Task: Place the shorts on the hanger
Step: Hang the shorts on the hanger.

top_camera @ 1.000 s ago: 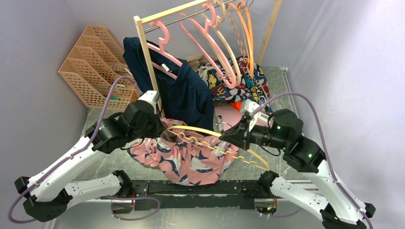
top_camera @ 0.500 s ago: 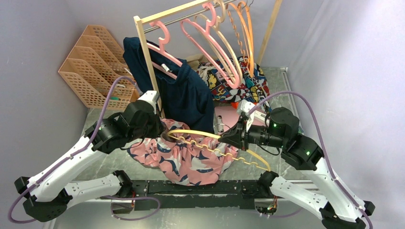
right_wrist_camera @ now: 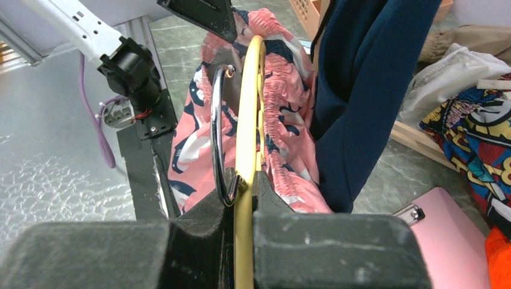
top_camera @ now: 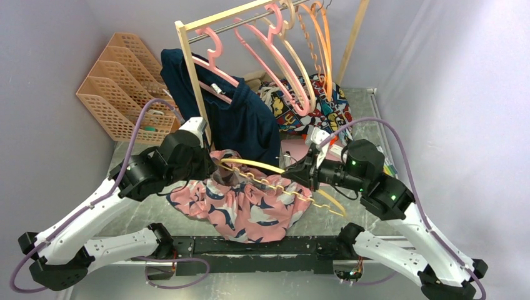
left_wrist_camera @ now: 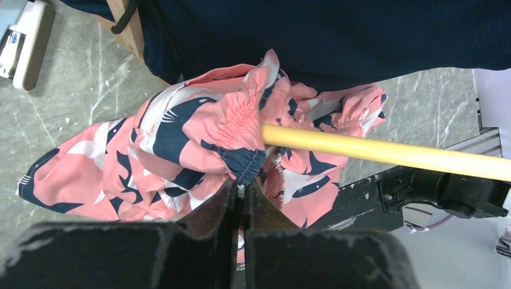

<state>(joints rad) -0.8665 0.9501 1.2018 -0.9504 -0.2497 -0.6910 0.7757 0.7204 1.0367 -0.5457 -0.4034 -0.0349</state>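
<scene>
Clamping the hanger (right_wrist_camera: 249, 108), right gripper (right_wrist_camera: 241, 188) (wrist view shows hook (right_wrist_camera: 214, 132)); left gripper (left_wrist_camera: 242, 194) pinches shorts (left_wrist_camera: 181, 132).

Left gripper (left_wrist_camera: 243, 191) at bottom centre, dark padded jaws pressed together on a small navy-stitched fold of the soft salmon-pink shorts with navy and white blotches (left_wrist_camera: 175, 141). Shorts are bunched, gathered elastic waistband lifted above the jaws, rest spread left and down over the grey marbled bench (left_wrist_camera: 78, 90). Thin pale yellow plastic hanger bar (left_wrist_camera: 385, 153) runs from the gathered waistband out to the right edge, slightly tilted down; can't tell if its end is inside the fabric. Plain navy garment (left_wrist_camera: 337, 30) hangs across the top, touching the shorts. Wooden post (left_wrist_camera: 129, 27) top left, white plastic device (left_wrist_camera: 21, 36) in the corner. Black metal bracket (left_wrist_camera: 434, 192) lower right.
</scene>
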